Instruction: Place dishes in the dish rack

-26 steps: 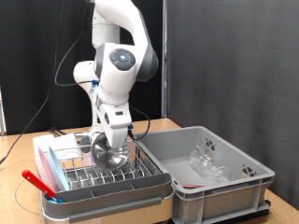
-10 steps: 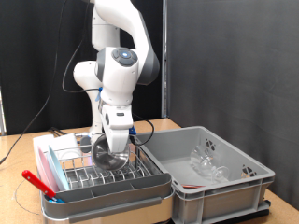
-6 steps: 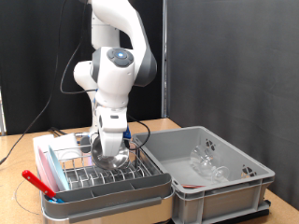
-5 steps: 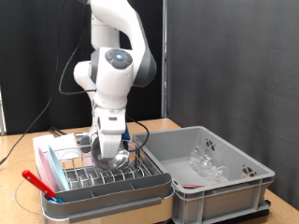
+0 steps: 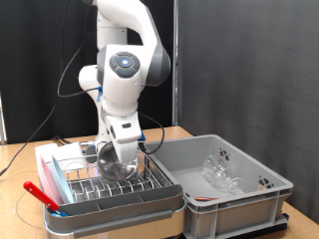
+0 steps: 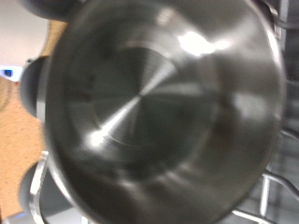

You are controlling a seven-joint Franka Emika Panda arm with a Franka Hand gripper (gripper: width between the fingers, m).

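Steel bowl [image 5: 117, 164] is not in hand at this moment: it sits low over the wire prongs of the dish rack [image 5: 105, 184], directly under the jaws [image 5: 119, 157], and fills nearly the whole wrist view [image 6: 163, 103]. Compared with the picture from half a second ago, the arm's wrist has turned a little and the forearm leans differently, while the bowl has stayed at about the same spot in the rack. I judge from this that the bowl is resting among the prongs, with the jaws spread open, not pinching its rim.

The bowl is polished metal, round and shallow, with faint concentric rings and bright glare inside. The rack below the jaws is thin silver wire in rows, seated in a grey plastic tray. A red utensil [image 5: 40, 193] lies along the tray's edge, well off to one side of the jaws at the exterior view's left. On the other side of the jaws, a large grey bin [image 5: 249, 189] of matt plastic holds clear glass pieces [image 5: 221, 174], so those are not yet in the rack. All rest on a pale wooden table [image 5: 30, 159].
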